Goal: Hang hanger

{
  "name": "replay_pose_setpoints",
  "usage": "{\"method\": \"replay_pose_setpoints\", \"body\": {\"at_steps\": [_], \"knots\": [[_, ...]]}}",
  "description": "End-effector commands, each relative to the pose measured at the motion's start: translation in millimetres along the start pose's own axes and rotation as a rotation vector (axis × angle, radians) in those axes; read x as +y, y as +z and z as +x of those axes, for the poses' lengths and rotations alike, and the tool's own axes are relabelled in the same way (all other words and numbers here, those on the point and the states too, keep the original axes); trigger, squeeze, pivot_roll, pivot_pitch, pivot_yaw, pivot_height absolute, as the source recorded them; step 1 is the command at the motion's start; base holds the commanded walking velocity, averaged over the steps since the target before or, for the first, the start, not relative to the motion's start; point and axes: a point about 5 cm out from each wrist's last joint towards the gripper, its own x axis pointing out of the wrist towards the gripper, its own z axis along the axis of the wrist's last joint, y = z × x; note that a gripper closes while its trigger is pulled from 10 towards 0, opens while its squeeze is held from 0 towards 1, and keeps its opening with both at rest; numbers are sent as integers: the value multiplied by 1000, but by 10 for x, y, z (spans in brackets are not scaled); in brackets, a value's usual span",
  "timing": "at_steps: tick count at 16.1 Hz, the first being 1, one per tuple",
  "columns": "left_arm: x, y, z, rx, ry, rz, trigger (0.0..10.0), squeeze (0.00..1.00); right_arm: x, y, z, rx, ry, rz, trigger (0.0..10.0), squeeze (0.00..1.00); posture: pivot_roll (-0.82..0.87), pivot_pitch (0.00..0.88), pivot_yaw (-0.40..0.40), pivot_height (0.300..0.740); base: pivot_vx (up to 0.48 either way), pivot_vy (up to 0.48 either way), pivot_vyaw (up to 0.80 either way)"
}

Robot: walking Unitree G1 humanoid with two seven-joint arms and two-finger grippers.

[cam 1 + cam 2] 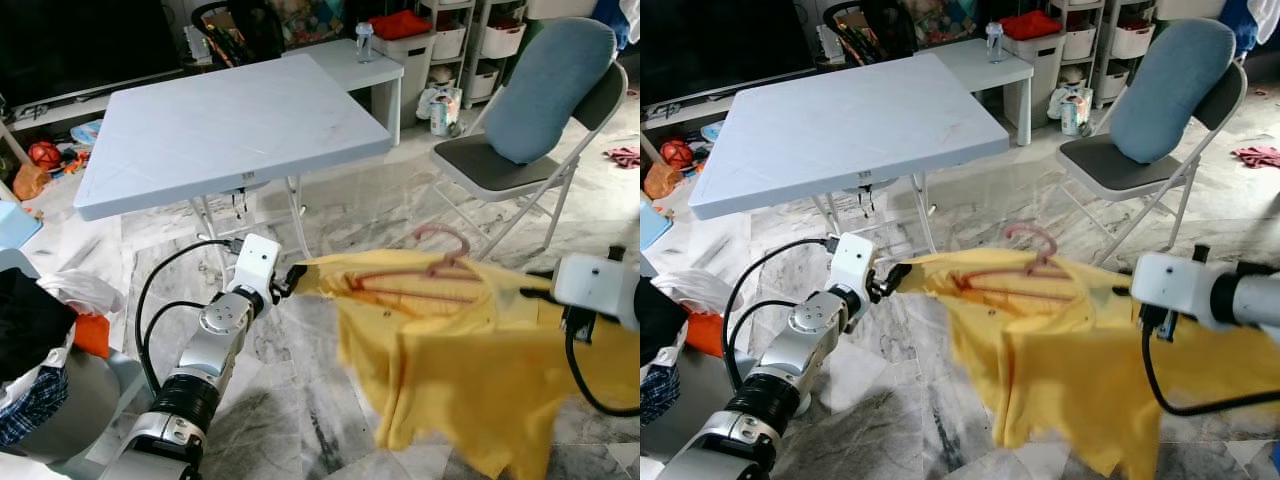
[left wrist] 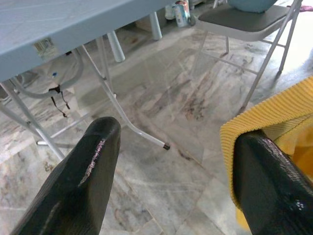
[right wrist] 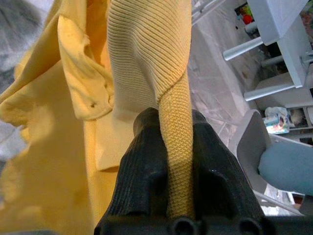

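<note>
A yellow shirt [image 1: 450,350] hangs stretched between my two grippers above the marble floor. A pink hanger [image 1: 430,268] sits in its neck, hook sticking up. My left gripper [image 1: 292,277] is at the shirt's left corner; in the left wrist view its fingers [image 2: 98,147] stand wide apart, with the yellow hem [image 2: 274,112] draped over one finger. At the shirt's right side my right gripper [image 3: 173,127] is shut, a rolled strip of yellow fabric [image 3: 146,54] clamped between its fingers.
A grey folding table [image 1: 230,120] stands just behind the left arm, its legs close by. A folding chair [image 1: 500,165] with a blue cushion is at the back right. A pile of clothes [image 1: 35,350] lies at the left. Storage bins [image 1: 410,45] line the back.
</note>
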Motion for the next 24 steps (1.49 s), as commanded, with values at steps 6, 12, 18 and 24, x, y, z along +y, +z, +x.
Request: {"method": "replay_pose_setpoints", "body": {"at_steps": [6,12,18,24], "knots": [[302,-223,-116,112,110,7,10000,0,-321,-136,-659,-38,-21,184,10000,0,-199,0,95,740,0,0,0],[244,-246,-87,138,75,14,10000,0,-274,-131,-932,-119,112,275,10000,0,-212,0,107,740,0,0,0],[-4,-307,-70,154,0,1,10000,0,59,473,-445,-461,243,315,10000,0,-191,0,100,740,0,0,0],[-321,-407,-111,172,-100,-19,10000,0,-266,638,-369,-540,-1,342,10000,0,-198,0,94,740,0,0,0]]}}
